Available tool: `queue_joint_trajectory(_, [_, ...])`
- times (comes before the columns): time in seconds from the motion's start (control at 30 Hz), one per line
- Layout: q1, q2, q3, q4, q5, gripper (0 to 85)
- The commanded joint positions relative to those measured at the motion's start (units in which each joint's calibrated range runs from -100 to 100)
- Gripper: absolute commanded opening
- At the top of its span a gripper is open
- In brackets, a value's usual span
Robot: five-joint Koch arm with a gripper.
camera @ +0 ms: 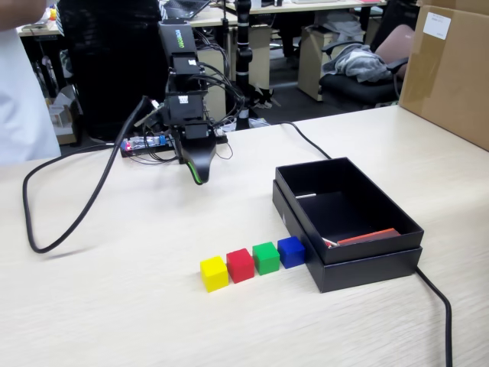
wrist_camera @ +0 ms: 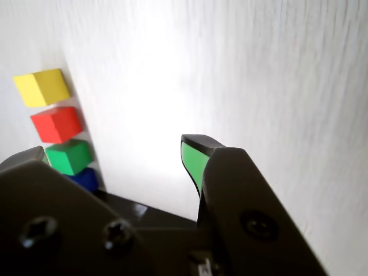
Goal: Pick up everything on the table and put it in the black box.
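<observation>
Four small cubes stand in a row on the pale table [camera: 107, 313]: yellow [camera: 214, 273], red [camera: 240, 264], green [camera: 266, 258] and blue [camera: 291, 251], the blue one against the black box [camera: 359, 267]. The box is open on top, with a reddish strip lying inside. My gripper [camera: 199, 173] hangs above the table, behind the row and apart from it. In the wrist view the gripper [wrist_camera: 115, 146] is open with bare table, the green and blue cubes and the box's edge showing between its green-lined fingertips. The yellow [wrist_camera: 41, 87], red [wrist_camera: 56, 123], green [wrist_camera: 69, 156] and blue [wrist_camera: 86, 179] cubes line up at the left of that view.
A thick black cable [camera: 84, 206] loops over the table's left side. Another cable [camera: 442, 310] runs past the box's right corner. A big brown carton [camera: 451, 69] stands at the back right. A small circuit board [camera: 149, 143] sits by the arm's base.
</observation>
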Motion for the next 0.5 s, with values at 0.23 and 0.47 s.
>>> queue_joint_trajectory(0.23, [-1.5, 42.5, 47.8, -17.1, -2.5, 47.1])
queue_joint_trajectory(0.47, [-1.5, 70.2, 75.4, -21.9, -4.2, 44.7])
